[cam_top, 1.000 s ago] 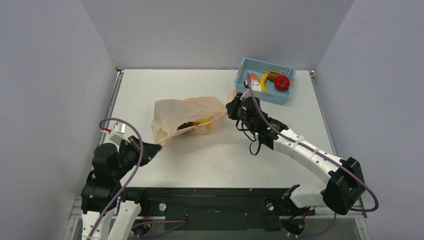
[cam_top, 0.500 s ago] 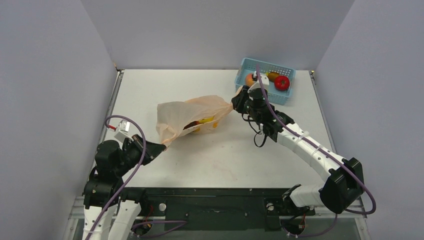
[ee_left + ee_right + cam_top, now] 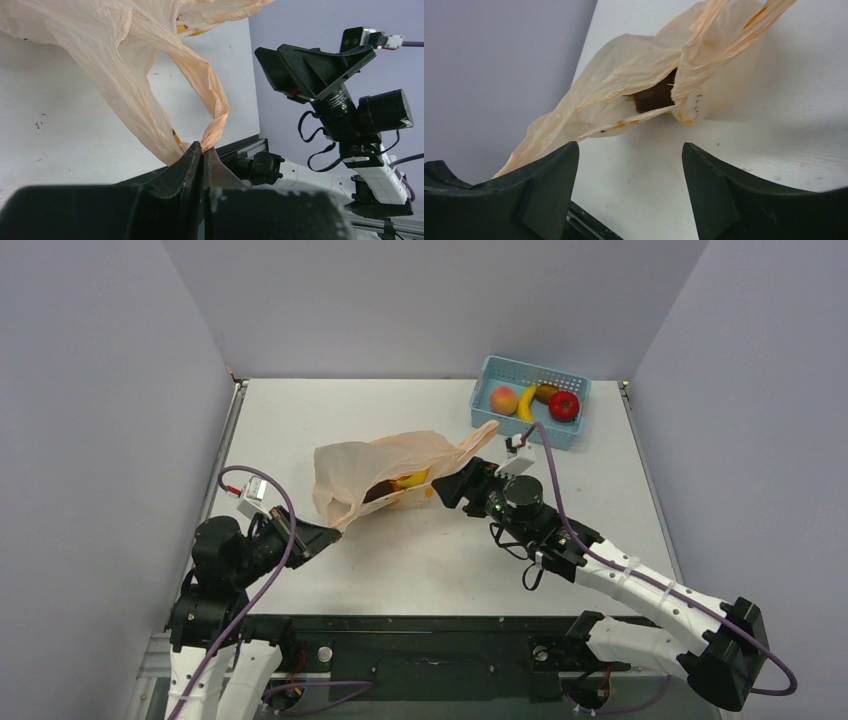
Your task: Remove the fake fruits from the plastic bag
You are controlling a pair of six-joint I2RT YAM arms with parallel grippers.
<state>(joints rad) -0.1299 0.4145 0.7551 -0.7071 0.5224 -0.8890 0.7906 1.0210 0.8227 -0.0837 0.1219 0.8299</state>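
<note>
Two fruits at least are showing through the thin, crinkly, pale-orange see-through plastic bag [image 3: 360, 460], lying mid-way across the white table [image 3: 300, 420]: a dark maroon glossy plum [image 3: 378, 492] and a yellow fruit [image 3: 410, 480] whose kind cannot be told. One loop handle is being pinched by the left gripper [image 3: 202, 150] at the bag's near-left end, jaws clenched on the film. The right gripper [image 3: 448, 485] is being moved and is closing, jaws still wide, nothing between them, just beside the bag mouth and aimed into it. Step in hand, as judged: the mouth is being tensioned for a reach-in. Next, a straight entry through the opening is being called for, with the jaws to be closed on the plum alone and the film left out of the pinch.
</note>
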